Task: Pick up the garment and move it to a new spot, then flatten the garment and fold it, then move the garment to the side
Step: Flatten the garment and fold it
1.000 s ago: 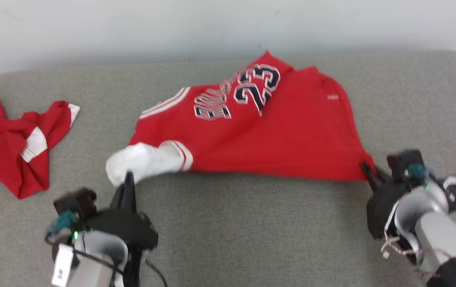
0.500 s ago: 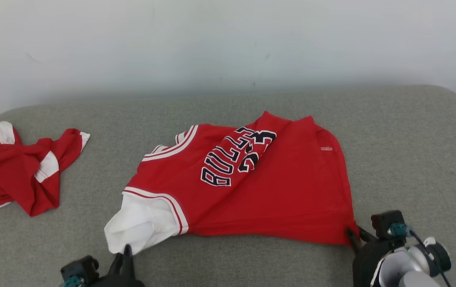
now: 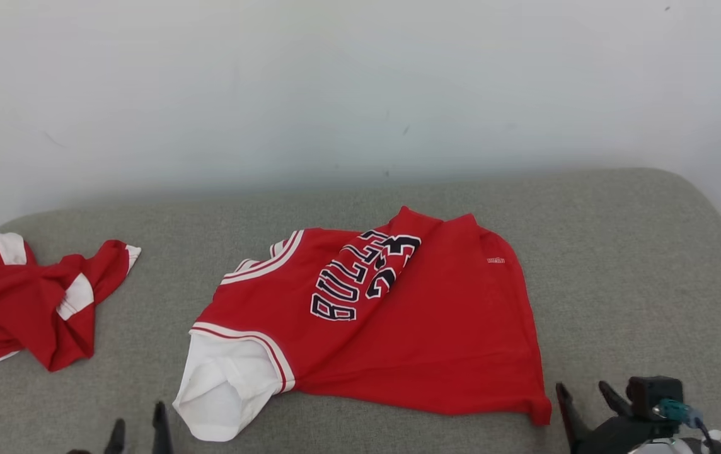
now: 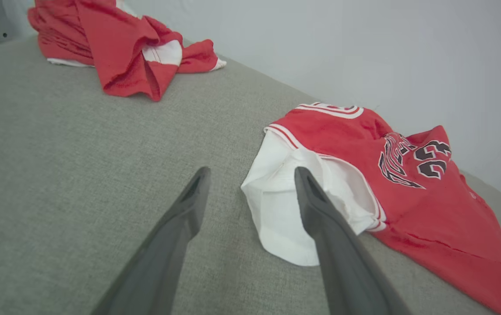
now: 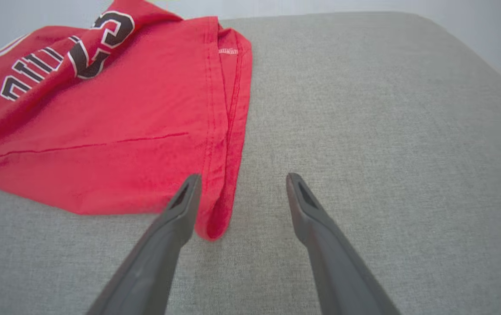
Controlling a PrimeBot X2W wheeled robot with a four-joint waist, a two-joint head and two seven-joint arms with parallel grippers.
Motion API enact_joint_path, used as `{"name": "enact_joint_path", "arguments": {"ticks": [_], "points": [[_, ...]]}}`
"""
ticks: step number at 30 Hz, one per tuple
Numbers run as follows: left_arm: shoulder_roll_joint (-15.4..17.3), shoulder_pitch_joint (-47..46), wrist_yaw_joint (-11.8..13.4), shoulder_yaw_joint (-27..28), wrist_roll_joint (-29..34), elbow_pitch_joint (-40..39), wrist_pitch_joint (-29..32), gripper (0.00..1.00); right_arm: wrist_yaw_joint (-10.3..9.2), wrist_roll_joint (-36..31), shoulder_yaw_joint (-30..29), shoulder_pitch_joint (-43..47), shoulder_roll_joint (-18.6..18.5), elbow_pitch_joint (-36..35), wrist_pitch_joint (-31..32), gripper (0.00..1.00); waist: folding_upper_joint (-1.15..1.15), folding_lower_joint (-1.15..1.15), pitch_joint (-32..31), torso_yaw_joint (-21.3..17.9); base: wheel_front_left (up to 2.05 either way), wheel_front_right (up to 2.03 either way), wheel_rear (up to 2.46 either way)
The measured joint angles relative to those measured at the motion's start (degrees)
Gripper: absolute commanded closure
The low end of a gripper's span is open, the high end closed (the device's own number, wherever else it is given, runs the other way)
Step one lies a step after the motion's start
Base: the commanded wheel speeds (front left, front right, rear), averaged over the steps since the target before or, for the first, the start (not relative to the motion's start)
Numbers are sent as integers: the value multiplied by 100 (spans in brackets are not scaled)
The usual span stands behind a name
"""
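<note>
Head view: the red garment point(image 3: 398, 328) lies spread at the centre of the grey cushion point(image 3: 619, 252). The left gripper point(image 4: 251, 171) stands wide and empty by its near-left end. The right gripper point(image 5: 242, 176) stands wide and empty at its near-right corner.

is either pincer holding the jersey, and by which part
Nothing is held: the left pincer and right pincer are both open, and the jersey lies on the cushion.
</note>
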Motion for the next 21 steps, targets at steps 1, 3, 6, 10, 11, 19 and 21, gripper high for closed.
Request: {"name": "enact_joint_path", "arguments": {"ticks": [1, 3, 6, 10, 11, 19, 21], "points": [[43, 40, -30, 38, 22, -142, -44, 0, -32, 22, -83, 42, 20, -94, -79, 0, 0, 0, -38, -9, 0, 0, 0], [156, 157, -27, 156, 97, -505, -88, 0, -130, 77, -290, 136, 89, -372, -355, 0, 0, 0, -155, -38, 0, 0, 0], [276, 325, 22, 201, 307, -766, -94, 0, -178, 94, -417, 228, 164, -601, -584, 0, 0, 0, -269, -80, 0, 0, 0], [371, 541, 55, 226, 501, -1107, -94, 0, -185, 92, -444, 287, 249, -872, -851, 0, 0, 0, -391, -180, 0, 0, 0], [386, 565, 68, 212, 555, -1157, -94, 0, -215, 87, -446, 328, 265, -937, -907, 0, 0, 0, -421, -209, 0, 0, 0], [463, 1004, 127, 223, 801, -1742, -41, 0, -229, 64, -515, 452, 310, -1346, -1167, 0, 1, 0, -570, -449, 0, 0, 0], [476, 1033, 127, 187, 849, -1870, 35, 0, -229, 73, -559, 481, 319, -1424, -1196, 0, 0, 0, -583, -485, 0, 0, 0]]}}
